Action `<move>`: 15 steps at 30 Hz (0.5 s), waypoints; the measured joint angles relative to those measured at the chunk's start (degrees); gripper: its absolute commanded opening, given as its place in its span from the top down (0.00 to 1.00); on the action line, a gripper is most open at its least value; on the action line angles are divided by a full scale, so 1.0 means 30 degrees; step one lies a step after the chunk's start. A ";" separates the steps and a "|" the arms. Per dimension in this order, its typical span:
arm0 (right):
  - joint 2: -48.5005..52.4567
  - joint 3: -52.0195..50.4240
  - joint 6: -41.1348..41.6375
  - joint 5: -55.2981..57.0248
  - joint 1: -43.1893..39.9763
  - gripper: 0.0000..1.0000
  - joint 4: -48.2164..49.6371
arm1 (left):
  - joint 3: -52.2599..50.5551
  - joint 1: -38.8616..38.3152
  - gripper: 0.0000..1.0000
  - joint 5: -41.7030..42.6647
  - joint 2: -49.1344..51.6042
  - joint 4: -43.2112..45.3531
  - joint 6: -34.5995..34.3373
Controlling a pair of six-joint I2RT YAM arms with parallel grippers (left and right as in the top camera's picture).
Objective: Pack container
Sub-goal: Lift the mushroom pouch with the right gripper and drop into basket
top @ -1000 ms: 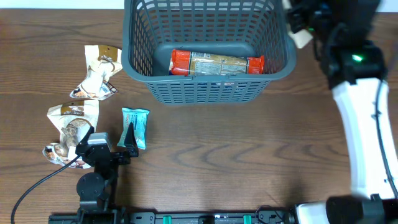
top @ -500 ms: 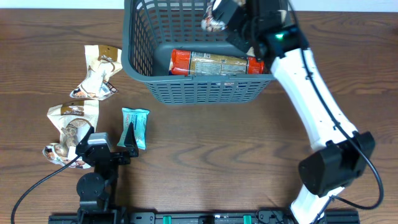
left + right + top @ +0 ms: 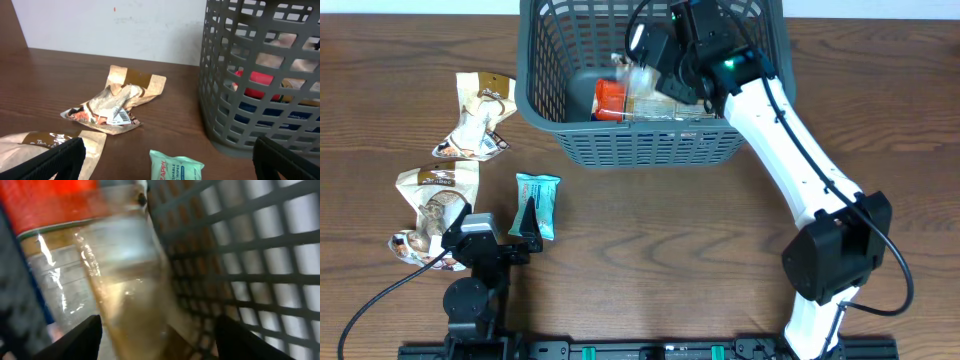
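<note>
The right gripper's [image 3: 159,327] fingers stand parted, with a blurred, glossy clear-and-gold packet [image 3: 125,275] loose between them and lying closer to one finger; no writing on it can be read. Beneath it lies a long clear-wrapped package with red ends [image 3: 610,98], its print too blurred to make out. Both are inside the container [image 3: 650,148], which sits at 12 o'clock on the tabletop [image 3: 670,240]. The right arm rises from its base at 5 o'clock and leans up and over the rim, wrist dipped inside. A second ago it hung outside the rim at 1 o'clock with fingers clenched; half a second ago it carried the packet over the rim. The left gripper's [image 3: 170,150] fingers are spread wide around nothing, low at 7 o'clock, unmoved. Just ahead of them lies a teal packet [image 3: 176,167] reading "WIPES" under a word like "ZAPPY". At 9 o'clock lie two crumpled brown snack bags, one [image 3: 116,102] showing a barcode, the other [image 3: 45,142] starting "The".
</note>
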 measured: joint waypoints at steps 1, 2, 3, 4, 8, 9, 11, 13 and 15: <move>0.0109 0.0000 0.0000 -0.0153 0.0000 0.34 -0.0233 | 0.0000 0.0000 0.01 0.0000 0.0000 -0.0007 -0.0007; 0.0197 0.0000 0.0000 -0.0299 0.0000 0.33 -0.0430 | 0.0000 0.0000 0.01 0.0000 0.0000 0.0000 -0.0007; 0.0270 0.0000 0.0007 -0.0401 0.0000 0.30 -0.0576 | 0.0000 0.0000 0.01 0.0000 0.0000 0.0000 -0.0007; 0.0372 0.0000 -0.0015 -0.0532 0.0000 0.27 -0.0721 | 0.0000 0.0000 0.01 0.0000 0.0000 -0.0007 -0.0007; 0.0612 0.0000 -0.0051 -0.0699 0.0000 0.27 -0.0896 | 0.0000 0.0000 0.01 0.0000 0.0000 0.0000 -0.0007; 0.0699 0.0000 -0.0044 -0.0743 0.0000 0.26 -0.0852 | 0.0000 0.0000 0.01 0.0000 0.0000 0.0000 -0.0007; 0.0787 0.0000 0.0211 -0.0801 0.0000 0.18 -0.0423 | 0.0000 0.0000 0.01 0.0000 0.0000 0.0000 -0.0007; 0.0809 0.0007 0.0823 -0.0998 0.0000 0.12 0.0277 | 0.0000 0.0000 0.01 0.0000 0.0000 -0.0015 -0.0007; 0.0780 0.0022 0.1413 -0.1537 0.0000 0.06 0.0721 | 0.0000 0.0000 0.01 0.0000 0.0000 -0.0022 0.0000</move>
